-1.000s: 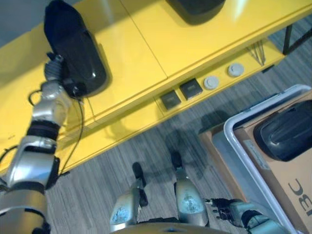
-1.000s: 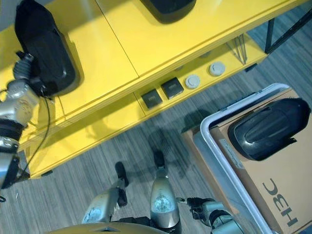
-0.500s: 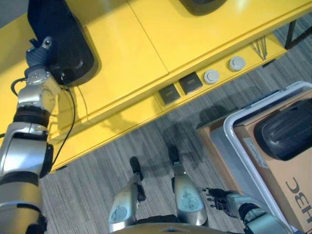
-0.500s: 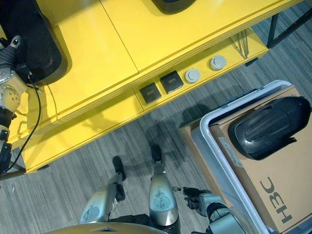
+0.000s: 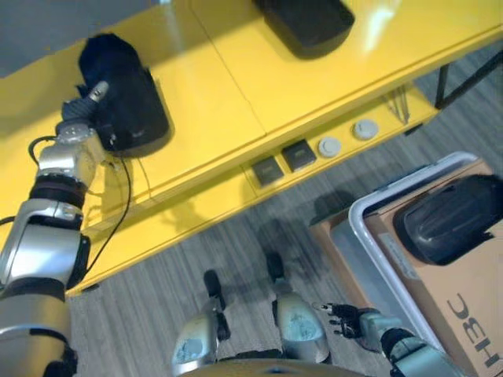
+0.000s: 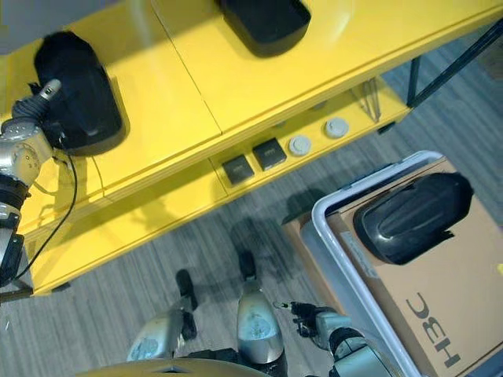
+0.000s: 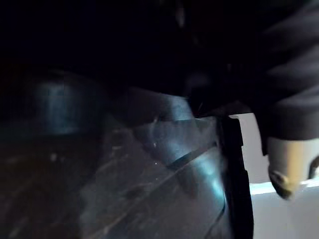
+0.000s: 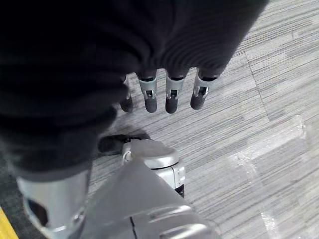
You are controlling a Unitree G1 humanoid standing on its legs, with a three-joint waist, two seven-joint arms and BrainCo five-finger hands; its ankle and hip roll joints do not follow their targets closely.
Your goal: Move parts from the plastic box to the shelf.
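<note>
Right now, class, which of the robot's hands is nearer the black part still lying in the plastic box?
Right. The right hand hangs low beside the plastic box holding the black part; the left hand is on the shelf.

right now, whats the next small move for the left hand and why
Probably ease the left hand off the black part, since that part already lies on the yellow shelf. Another black part waits in the plastic box, and the right hand hangs open, holding nothing.

the one print of any size is a row of large dark letters [image 6: 437, 330] on the brown cardboard [image 6: 464, 275] in the box [image 6: 326, 247], seen sideways. a pale label [image 6: 357, 253] on the cardboard's edge is too small to read.
</note>
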